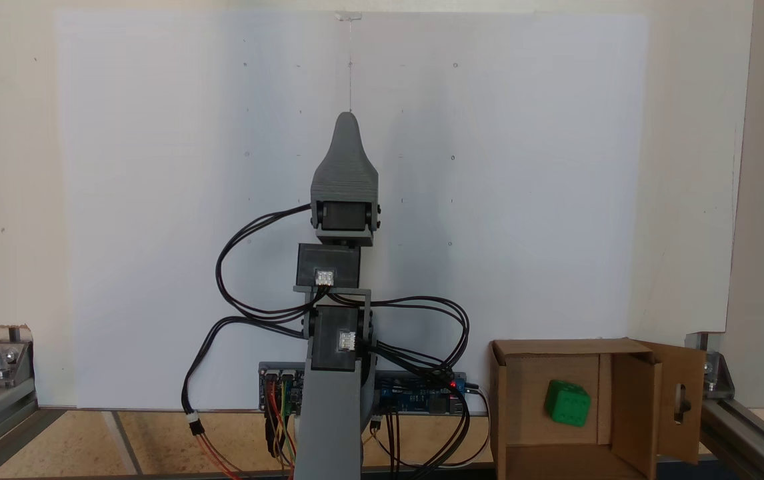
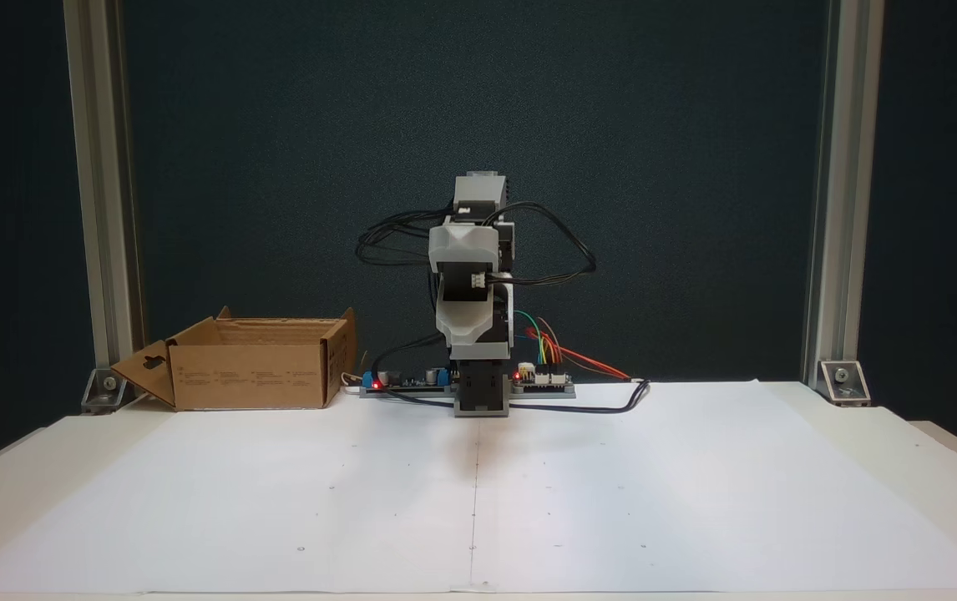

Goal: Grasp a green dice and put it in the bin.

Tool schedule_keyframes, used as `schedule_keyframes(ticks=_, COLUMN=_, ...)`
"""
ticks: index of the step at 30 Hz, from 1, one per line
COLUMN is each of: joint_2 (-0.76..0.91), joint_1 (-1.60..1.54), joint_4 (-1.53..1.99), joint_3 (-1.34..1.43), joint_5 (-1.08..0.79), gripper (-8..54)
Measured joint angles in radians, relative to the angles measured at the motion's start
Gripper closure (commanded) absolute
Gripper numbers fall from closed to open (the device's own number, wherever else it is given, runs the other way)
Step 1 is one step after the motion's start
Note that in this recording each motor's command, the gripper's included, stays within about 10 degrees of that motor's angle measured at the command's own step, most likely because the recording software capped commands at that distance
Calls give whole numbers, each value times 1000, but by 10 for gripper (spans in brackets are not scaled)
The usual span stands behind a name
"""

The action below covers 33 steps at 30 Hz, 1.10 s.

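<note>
Looks finished: green dice point(image 1: 567, 403) lying inside the cardboard bin point(image 1: 503, 413) (flap with slot-shaped hand hole swung outward). End effector point(image 1: 347, 123) folded above the arm's base, empty; jaws stacked one behind the other, part open. Nothing left but rest.

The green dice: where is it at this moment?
The green dice lies inside the bin, at the lower right of a fixed view, right of the arm's base; the gripper is well away from it.
</note>
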Motion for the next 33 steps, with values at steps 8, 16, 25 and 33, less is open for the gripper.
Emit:
schedule_keyframes(ticks=8, joint_2=0, joint_1=0, joint_4=-137, joint_3=103, joint_5=0, gripper=16)
schedule_keyframes(ticks=16, joint_2=0, joint_1=-2, joint_4=-258, joint_3=169, joint_5=0, gripper=16)
schedule_keyframes(ticks=25, joint_2=0, joint_1=-2, joint_4=-405, joint_3=241, joint_5=0, gripper=17)
schedule_keyframes(ticks=33, joint_2=0, joint_1=-3, joint_4=-471, joint_3=354, joint_5=0, gripper=17)
